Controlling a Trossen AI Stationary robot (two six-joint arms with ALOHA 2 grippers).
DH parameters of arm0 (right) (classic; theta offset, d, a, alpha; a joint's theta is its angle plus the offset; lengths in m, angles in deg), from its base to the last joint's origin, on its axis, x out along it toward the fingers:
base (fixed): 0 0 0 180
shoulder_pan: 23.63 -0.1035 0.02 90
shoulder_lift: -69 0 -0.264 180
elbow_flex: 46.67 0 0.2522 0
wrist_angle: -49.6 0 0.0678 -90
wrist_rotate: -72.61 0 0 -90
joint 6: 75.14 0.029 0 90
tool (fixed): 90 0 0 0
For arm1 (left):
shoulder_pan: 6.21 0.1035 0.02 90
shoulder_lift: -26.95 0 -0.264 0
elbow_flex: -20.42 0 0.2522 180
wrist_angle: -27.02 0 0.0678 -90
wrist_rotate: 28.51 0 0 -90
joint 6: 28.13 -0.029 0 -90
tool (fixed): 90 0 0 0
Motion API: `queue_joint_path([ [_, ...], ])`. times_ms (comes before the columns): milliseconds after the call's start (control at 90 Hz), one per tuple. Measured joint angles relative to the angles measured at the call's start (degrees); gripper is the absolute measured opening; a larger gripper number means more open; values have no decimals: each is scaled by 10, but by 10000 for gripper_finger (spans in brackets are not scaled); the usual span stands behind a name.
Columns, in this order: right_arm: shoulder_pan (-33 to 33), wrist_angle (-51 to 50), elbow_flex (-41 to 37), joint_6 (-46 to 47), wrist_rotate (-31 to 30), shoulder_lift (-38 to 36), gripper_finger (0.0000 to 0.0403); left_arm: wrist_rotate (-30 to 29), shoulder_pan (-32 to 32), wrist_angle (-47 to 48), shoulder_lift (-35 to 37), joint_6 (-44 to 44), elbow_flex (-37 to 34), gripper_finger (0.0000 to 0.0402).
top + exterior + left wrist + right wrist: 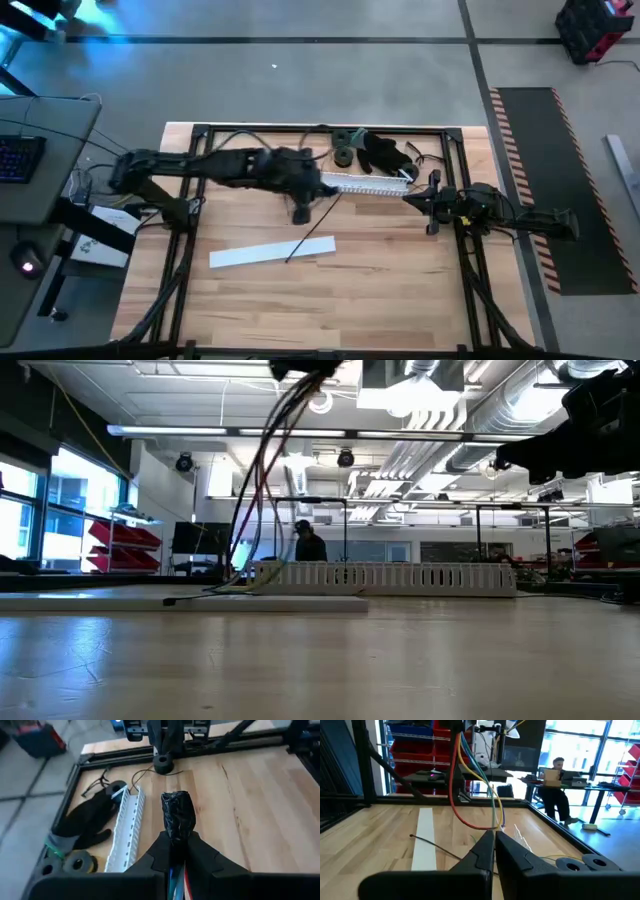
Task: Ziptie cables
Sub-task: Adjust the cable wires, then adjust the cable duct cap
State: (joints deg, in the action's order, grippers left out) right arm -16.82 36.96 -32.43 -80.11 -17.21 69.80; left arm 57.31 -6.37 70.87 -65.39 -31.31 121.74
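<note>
The front of the table (330, 310) is bare wood with room to move. A white strip (272, 252) lies there. Farther back, the left gripper (176, 851) is squeezed tight on the cables (470, 780), lifting them above the white duct (365, 184). The right gripper (494, 840) waits beside the duct's end, fingers pressed together, holding nothing. The cables' top is in full view.

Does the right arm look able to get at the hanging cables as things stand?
Probably yes. The cables hang from the left gripper, lifted over the table, and the right gripper faces them with nothing between. Its jaws are shut and would need opening first.
</note>
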Motion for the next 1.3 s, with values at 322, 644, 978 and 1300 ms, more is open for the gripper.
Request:
queue_joint_path([
  [322, 0, 0, 0, 0, 0, 0, 0, 221, 33, -162, -197, 71, 102, 19],
  [644, 0, 0, 0, 0, 0, 0, 0, 385, 68, -369, -345, 171, 105, 22],
  [978, 0, 0, 0, 0, 0, 0, 0, 470, 89, -388, -389, 185, 105, 161],
  [1300, 0, 0, 0, 0, 0, 0, 0, 396, 101, -44, -253, -60, 104, 224],
])
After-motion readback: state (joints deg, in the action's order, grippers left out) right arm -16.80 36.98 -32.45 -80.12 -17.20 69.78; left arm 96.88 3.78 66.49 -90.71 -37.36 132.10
